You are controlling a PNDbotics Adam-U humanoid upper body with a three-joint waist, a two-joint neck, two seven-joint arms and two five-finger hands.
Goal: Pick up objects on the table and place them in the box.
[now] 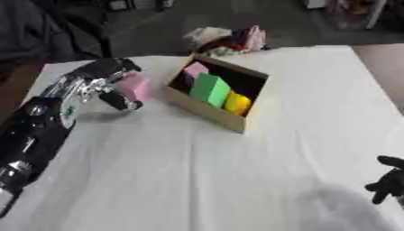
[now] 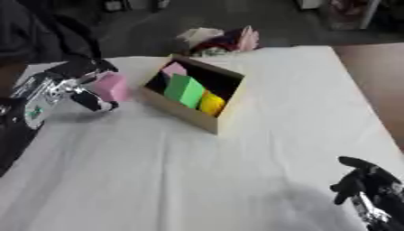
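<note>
Upper left of frame: left hand [image 1: 118, 92] clasping pink block [image 1: 135, 85], raised just beside cardboard box [image 1: 207, 110] already holding pink, green, yellow pieces. Lower right: right hand [image 2: 364, 182] idle, fingers relaxed. Risk: clipping box's near wall, dropping block outside.
</note>
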